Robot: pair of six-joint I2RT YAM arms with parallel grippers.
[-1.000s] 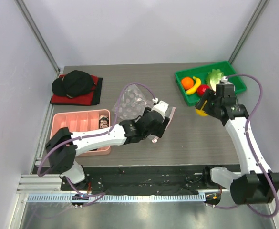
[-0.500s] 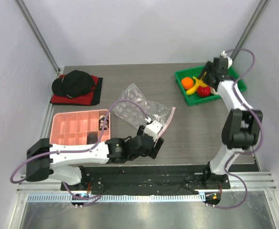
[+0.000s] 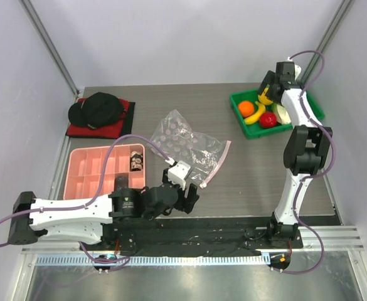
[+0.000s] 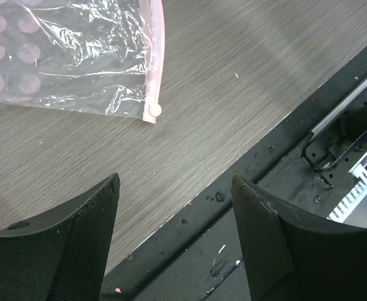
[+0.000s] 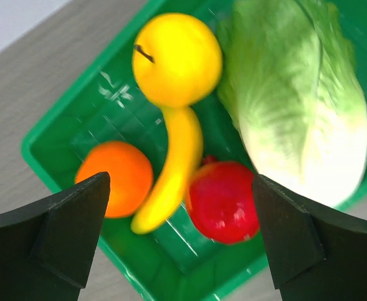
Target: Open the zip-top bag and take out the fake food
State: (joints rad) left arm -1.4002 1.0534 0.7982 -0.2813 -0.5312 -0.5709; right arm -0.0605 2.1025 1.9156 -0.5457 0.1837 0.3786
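Right gripper [image 5: 180, 182] is held open over the lemon [image 5: 177, 59] in the far green bin [image 5: 36, 147]; left gripper [image 4: 175, 182] is open too. Bag [image 3: 186, 141] looks emptied.

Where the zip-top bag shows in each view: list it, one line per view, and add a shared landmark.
Top external: the zip-top bag lies mid-table, right of the pink compartment tray.
Left wrist: upper left corner.
Right wrist: not in it; this view shows the green bin.
Landmark: the pink zip strip along the bag's edge, seen in the top and left wrist views.
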